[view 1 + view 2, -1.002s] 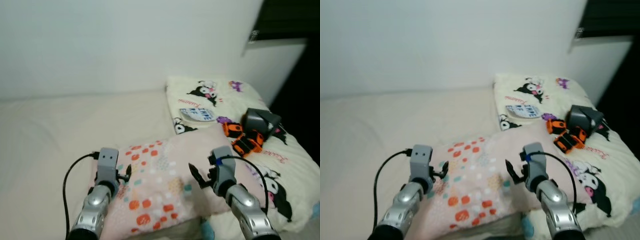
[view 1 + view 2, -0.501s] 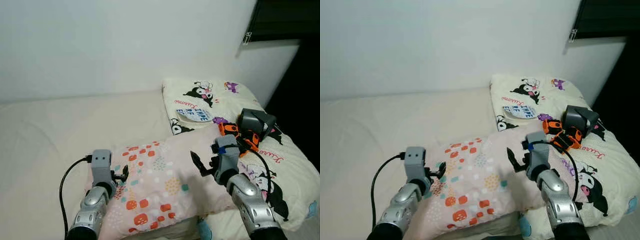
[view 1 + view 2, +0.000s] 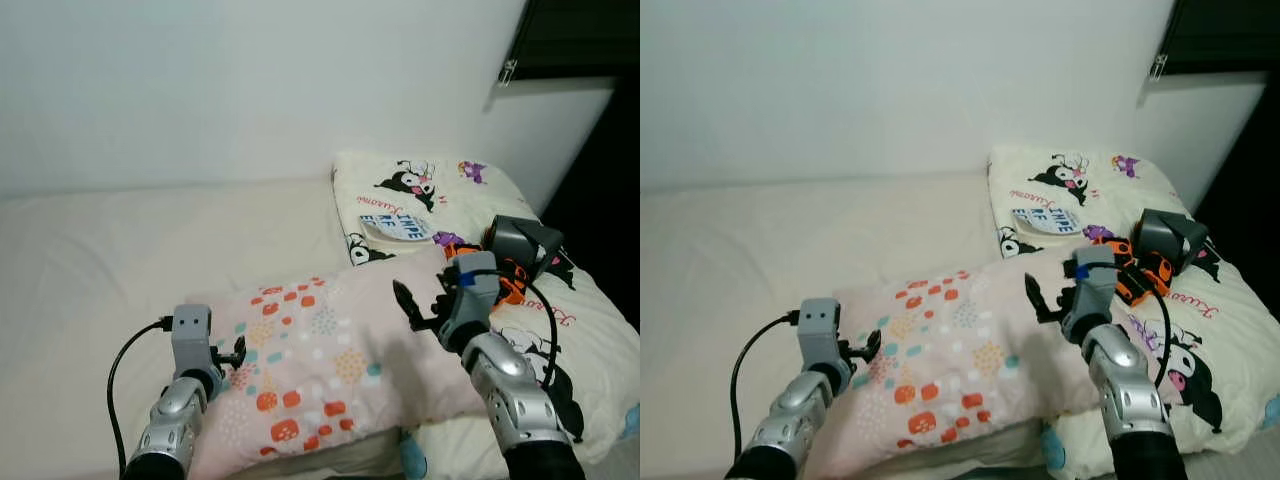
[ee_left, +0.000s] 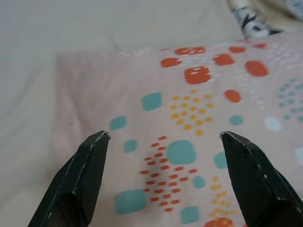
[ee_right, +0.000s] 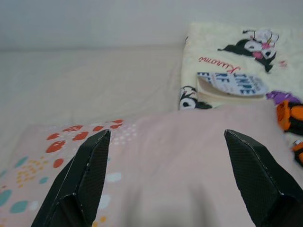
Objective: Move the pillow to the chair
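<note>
Left eye view: pillow (image 3: 330, 365) lies on cream bed (image 3: 90, 270) below white wall (image 3: 250, 80).

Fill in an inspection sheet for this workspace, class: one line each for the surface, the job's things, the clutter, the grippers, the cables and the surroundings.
Surface: cream bed, sheet lightly wrinkled.
Job's things: pink pillow with orange and teal spots lies flat at the bed's near edge; chair nothing seen.
Clutter: cartoon-print quilt to the right, with a grey and orange object and a round printed item lying on it.
Grippers: left gripper open, over the pillow's left end; right gripper open, over its right end. Neither grips it.
Cables: a black cable loops from the left wrist; another runs along the right arm.
Surroundings: plain white wall; dark opening at upper right.
</note>
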Available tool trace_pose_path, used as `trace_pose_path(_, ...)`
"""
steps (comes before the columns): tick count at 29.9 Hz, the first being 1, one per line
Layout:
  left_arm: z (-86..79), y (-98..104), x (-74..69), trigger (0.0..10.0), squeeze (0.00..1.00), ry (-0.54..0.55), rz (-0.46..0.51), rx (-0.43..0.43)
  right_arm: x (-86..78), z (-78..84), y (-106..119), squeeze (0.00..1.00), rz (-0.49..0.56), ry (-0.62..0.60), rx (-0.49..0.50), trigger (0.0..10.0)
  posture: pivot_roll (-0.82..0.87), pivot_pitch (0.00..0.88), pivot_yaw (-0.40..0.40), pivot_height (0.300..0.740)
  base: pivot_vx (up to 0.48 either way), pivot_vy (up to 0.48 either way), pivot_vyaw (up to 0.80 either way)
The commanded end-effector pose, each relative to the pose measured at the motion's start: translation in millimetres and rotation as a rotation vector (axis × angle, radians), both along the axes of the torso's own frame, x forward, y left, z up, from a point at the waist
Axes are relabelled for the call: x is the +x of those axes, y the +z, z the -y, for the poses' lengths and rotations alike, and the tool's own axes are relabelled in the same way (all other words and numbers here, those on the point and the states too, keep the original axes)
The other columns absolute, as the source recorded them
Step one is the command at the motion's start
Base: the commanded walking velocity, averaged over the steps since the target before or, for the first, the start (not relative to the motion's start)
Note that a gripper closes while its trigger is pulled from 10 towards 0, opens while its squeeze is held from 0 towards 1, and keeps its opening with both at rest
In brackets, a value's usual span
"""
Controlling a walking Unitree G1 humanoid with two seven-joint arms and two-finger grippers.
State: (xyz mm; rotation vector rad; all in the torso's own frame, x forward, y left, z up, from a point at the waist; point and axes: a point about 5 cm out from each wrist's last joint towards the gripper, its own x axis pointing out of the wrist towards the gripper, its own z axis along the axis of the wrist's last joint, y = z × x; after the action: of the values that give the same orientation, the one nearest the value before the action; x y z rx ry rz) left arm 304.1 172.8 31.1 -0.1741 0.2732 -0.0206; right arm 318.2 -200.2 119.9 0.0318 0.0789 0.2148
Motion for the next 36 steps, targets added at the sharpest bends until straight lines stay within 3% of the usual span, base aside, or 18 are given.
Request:
trace_pose_path(1, 3.0, 1, -0.8, 10.0, 1.0, -0.018, 0.028, -0.058, -0.7, -0.8, 3, 0.0, 0.002, -0.001, 0.049, 10.0, -0.01, 0.081, 0.01, 0.64, 0.0, 0.0, 0.0)
trace_pose_path(5, 4.7, 4, 1.5, 10.0, 0.97, -0.021, 0.053, -0.081, -0.8, -1.6, 5, 0.0, 0.01, 0.009, 0.102, 10.0, -0.01, 0.082, 0.009, 0.625, 0.0, 0.0, 0.0)
trace_pose_path(6, 4.4, 4, 1.7, 10.0, 0.0, -0.018, 0.057, -0.076, -0.9, -2.0, 6, 0.0, 0.013, 0.013, 0.141, 10.0, -0.02, 0.08, 0.009, 0.62, 0.0, 0.0, 0.0)
trace_pose_path(9, 2.1, 0, -0.2, 10.0, 0.0, 0.018, 0.051, -0.139, -3.5, -5.1, 11, 0.0, 0.032, 0.042, 0.234, 10.0, -0.02, 0.08, 0.013, 0.605, 0.0, 0.0, 0.0)
trace_pose_path(17, -12.6, -7, -3.5, 10.0, 0.0, 0.139, 0.02, -0.151, -10.8, -10.3, 21, 0.0, 0.078, 0.111, 0.344, 10.0, -0.04, 0.082, 0.017, 0.585, 0.0, 0.0, 0.0)
trace_pose_path(19, -16.9, -9, -3.7, 10.0, 0.0, 0.179, 0.01, -0.218, -15.7, -11.5, 24, 0.0, 0.091, 0.15, 0.392, 10.0, -0.04, 0.08, 0.018, 0.575, 0.0, 0.0, 0.0)
trace_pose_path(22, -16.4, -9, -3.6, 10.0, 0.0, 0.178, 0.01, -0.245, -16.7, -11.6, 24, 0.0, 0.09, 0.157, 0.398, 10.0, -0.04, 0.08, 0.018, 0.57, 0.0, 0.0, 0.0)
trace_pose_path(25, 1.0, -15, -6.3, 10.0, 0.0, 0.039, 0.018, -0.55, -19.7, -15.6, 23, 0.0, 0.075, 0.196, 0.399, 10.0, -0.04, 0.082, 0.014, 0.555, 0.0, 0.0, 0.0)
trace_pose_path(26, 1.0, -15, -6.3, 10.0, 0.0, 0.039, 0.018, -0.55, -19.7, -15.6, 23, 0.0, 0.075, 0.196, 0.399, 10.0, -0.04, 0.082, 0.014, 0.555, 0.0, 0.0, 0.0)
trace_pose_path(28, 11.9, -18, -11.4, 10.0, 0.0, -0.055, 0.029, -0.765, -21.7, -20.9, 21, 0.0, 0.059, 0.229, 0.39, 10.0, -0.05, 0.085, 0.011, 0.54, 0.0, 0.0, 0.0)
trace_pose_path(36, 26.7, -18, -13.0, 10.0, 0.0, -0.123, 0.025, -0.874, -25.1, -24.8, 20, 0.0, 0.042, 0.253, 0.377, 10.0, -0.05, 0.089, 0.012, 0.515, 0.0, 0.0, 0.0)
